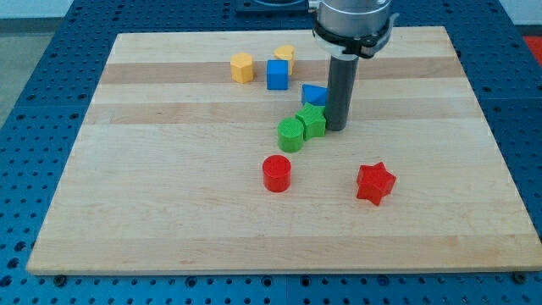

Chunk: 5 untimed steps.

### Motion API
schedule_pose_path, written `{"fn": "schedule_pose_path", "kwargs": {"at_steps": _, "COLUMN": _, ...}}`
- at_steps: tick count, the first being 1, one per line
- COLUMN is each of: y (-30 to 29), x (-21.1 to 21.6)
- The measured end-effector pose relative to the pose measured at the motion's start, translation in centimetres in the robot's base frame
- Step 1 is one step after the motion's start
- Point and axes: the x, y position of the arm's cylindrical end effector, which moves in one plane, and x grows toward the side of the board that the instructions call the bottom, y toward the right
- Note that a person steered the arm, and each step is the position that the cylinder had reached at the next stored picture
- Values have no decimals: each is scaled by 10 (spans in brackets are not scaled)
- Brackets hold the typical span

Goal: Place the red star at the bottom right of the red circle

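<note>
**Q:** Where was my tip, and did it grip anything?

**A:** My tip (336, 128) stood on the wooden table (169, 212), a little above the middle of the view and slightly to the view's right. There were no fingers to open or close – only a straight dark rod, and it held nothing. It stood just beside a green block (312, 121) of uncertain shape on its left, apparently touching it.

**Q:** And the red pieces?

**A:** The red star (375, 184) lay below my tip and a little to the view's right, well apart from it. The red circle (276, 174) lay below my tip and to the view's left. The star sat to the right of the circle and only slightly lower, with bare table between them.

**Q:** What else was close by?

**A:** A round green block (290, 135) touched the first green one at its lower left. A blue block (313, 94), partly hidden by the rod, sat just above and left of my tip. Further up and left were a blue cube (277, 74), a yellow block (285, 56) behind it – shape unclear – and a yellow hexagonal block (242, 67).
</note>
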Motion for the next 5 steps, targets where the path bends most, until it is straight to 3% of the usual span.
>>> {"fn": "schedule_pose_path", "kwargs": {"at_steps": 2, "y": 82, "x": 47}}
{"fn": "schedule_pose_path", "kwargs": {"at_steps": 3, "y": 74, "x": 98}}
{"fn": "schedule_pose_path", "kwargs": {"at_steps": 5, "y": 19, "x": 120}}
